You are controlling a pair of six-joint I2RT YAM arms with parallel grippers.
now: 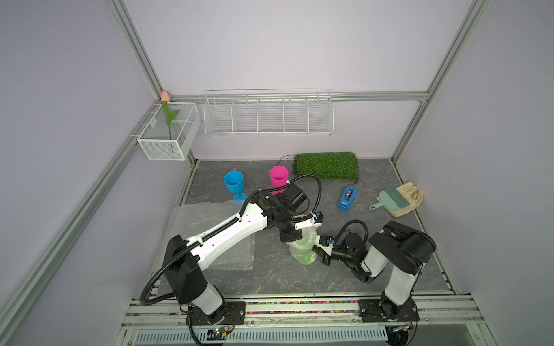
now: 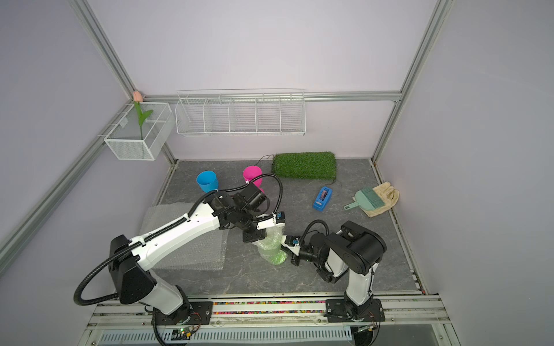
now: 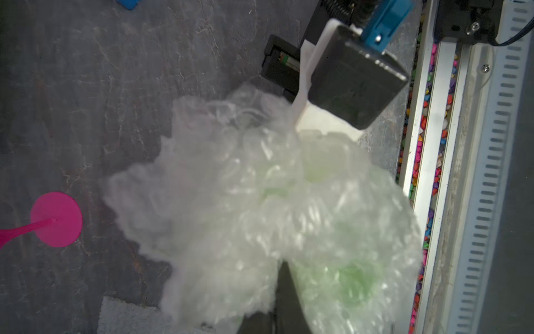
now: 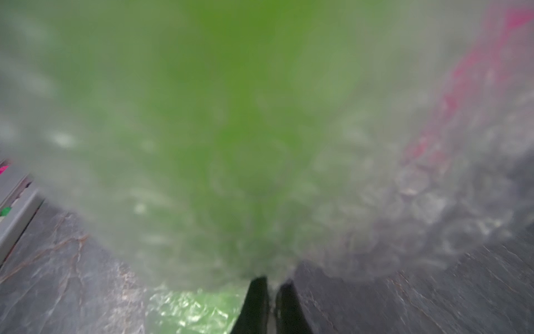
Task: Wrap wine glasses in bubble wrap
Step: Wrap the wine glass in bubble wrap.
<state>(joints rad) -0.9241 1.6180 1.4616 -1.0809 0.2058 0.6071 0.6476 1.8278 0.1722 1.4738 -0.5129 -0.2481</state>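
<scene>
The green goblet (image 1: 306,258) is bundled in bubble wrap (image 1: 302,245) near the middle of the desk (image 1: 284,278), tilted, with green showing through the film. Whether it rests on the desk or hangs I cannot tell. The left gripper (image 1: 295,239) is closed on the crumpled top of the wrap. The right gripper (image 1: 315,251) pinches film at the bundle's side, jaws almost together. Spare sheets (image 1: 204,221) lie flat under the left arm. The blue goblet (image 1: 233,183) and pink goblet (image 1: 278,176) stand upright behind, apart. Farther right are a grass mat (image 1: 326,165), a tape dispenser (image 1: 347,198) and a brush (image 1: 389,199) on a cloth (image 1: 412,196).
</scene>
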